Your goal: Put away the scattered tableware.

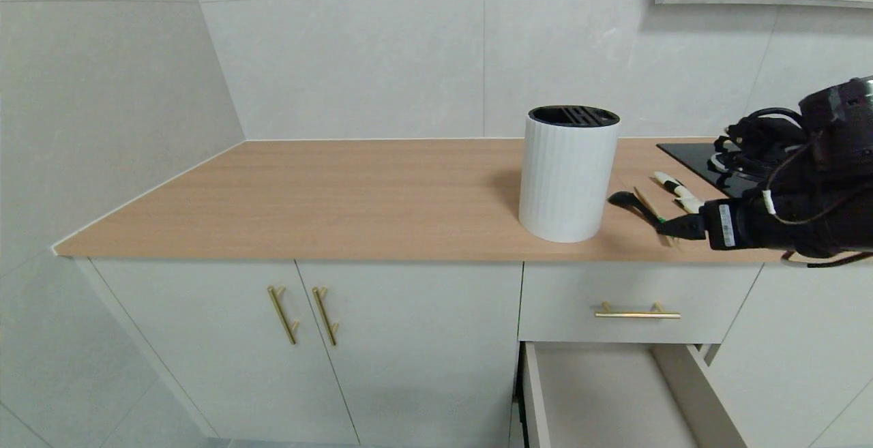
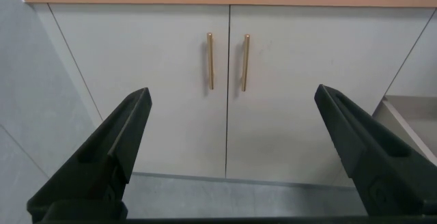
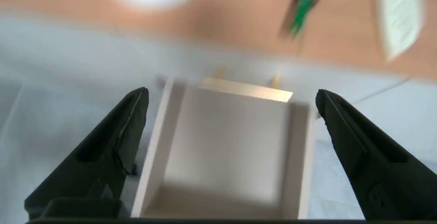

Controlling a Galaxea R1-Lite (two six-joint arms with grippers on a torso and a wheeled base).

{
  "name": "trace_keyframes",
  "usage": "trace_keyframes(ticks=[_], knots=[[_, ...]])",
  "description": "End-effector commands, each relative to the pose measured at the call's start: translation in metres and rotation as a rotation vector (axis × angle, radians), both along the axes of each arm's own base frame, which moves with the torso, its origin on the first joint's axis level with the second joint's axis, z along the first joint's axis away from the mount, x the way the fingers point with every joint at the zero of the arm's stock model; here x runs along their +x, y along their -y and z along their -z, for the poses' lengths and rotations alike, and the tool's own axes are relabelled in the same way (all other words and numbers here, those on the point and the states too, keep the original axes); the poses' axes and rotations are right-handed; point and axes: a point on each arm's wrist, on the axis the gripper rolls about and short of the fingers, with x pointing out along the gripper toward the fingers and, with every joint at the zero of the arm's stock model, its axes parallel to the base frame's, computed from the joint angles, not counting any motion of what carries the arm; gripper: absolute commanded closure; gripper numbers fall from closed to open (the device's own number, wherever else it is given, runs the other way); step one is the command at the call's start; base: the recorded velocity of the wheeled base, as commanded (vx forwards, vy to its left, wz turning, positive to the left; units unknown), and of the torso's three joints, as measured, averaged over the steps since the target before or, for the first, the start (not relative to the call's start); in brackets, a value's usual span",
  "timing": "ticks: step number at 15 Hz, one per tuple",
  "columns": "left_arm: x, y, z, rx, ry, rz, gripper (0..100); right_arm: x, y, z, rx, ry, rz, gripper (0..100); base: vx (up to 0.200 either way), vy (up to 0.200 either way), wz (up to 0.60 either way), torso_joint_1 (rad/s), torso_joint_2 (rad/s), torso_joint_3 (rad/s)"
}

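Three utensils (image 1: 672, 186) lie beside one white holder (image 1: 568, 182) on the counter (image 1: 341, 196).

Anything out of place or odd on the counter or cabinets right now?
Yes. A black spoon, a wooden stick and a white-handled utensil lie loose on the counter to the right of the white holder, not in it. Below them the lower drawer stands pulled open. Nothing looks spilled or broken.

Holder (image 1: 568, 174): one
Loose utensils (image 1: 675, 189): three visible
Cabinet doors (image 1: 409, 346): two
Drawers (image 1: 566, 298): two
Gold handles (image 1: 637, 313): three
Cooktop (image 1: 692, 159): one
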Motion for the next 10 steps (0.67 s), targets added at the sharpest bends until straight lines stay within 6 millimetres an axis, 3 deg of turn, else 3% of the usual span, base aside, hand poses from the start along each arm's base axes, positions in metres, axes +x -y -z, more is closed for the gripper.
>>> trace_keyframes(ticks=[1, 7, 10], knots=[[0.0, 0.0, 0.0, 0.0, 0.0, 0.0, 0, 0.05, -0.005, 0.022, -0.031, -0.046, 0.086, 0, 0.0, 0.0, 0.0, 0.0, 0.0, 0.0], [0.0, 0.0, 0.0, 0.0, 0.0, 0.0, 0, 0.103, 0.013, 0.055, -0.025, -0.021, 0.239, 0, 0.0, 0.0, 0.0, 0.0, 0.0, 0.0], [0.0, 0.0, 0.0, 0.0, 0.0, 0.0, 0, 0.109, 0.021, 0.059, -0.03, -0.034, 0.27, 0, 0.0, 0.0, 0.0, 0.0, 0.0, 0.0]])
